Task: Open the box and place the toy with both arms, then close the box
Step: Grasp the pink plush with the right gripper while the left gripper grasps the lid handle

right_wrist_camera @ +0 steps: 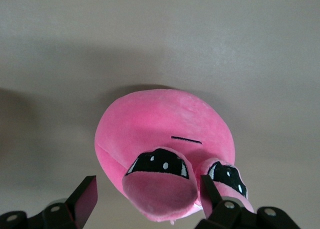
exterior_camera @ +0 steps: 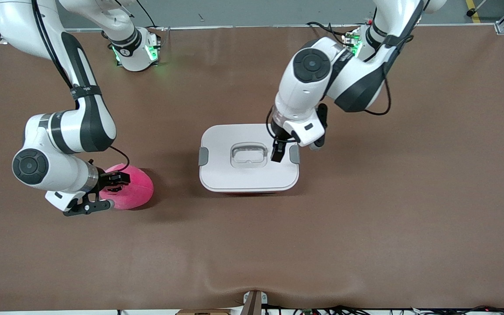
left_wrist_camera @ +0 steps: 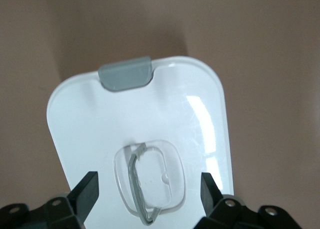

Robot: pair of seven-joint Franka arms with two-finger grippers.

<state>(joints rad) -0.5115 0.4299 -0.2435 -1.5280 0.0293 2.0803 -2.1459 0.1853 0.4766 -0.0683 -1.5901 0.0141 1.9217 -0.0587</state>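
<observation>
The box (exterior_camera: 217, 175) stands at the table's middle with its white lid (exterior_camera: 217, 144) on and a grey clip (exterior_camera: 203, 156) at each end. My left gripper (exterior_camera: 277, 154) hangs open well above the lid, between the recessed handle (exterior_camera: 248, 155) and the clip toward the left arm's end. In the left wrist view the handle (left_wrist_camera: 142, 189) lies between the open fingers (left_wrist_camera: 87, 189). The hot-pink toy (exterior_camera: 138, 188) lies on the table toward the right arm's end. My right gripper (exterior_camera: 111, 191) is open above it. In the right wrist view one ear flap (right_wrist_camera: 160, 196) sits between the fingers (right_wrist_camera: 86, 194).
The brown table mat (exterior_camera: 365, 218) spreads wide around both things. The arm bases (exterior_camera: 136, 52) stand along the edge farthest from the front camera. A small mount (exterior_camera: 252, 302) sits at the nearest edge.
</observation>
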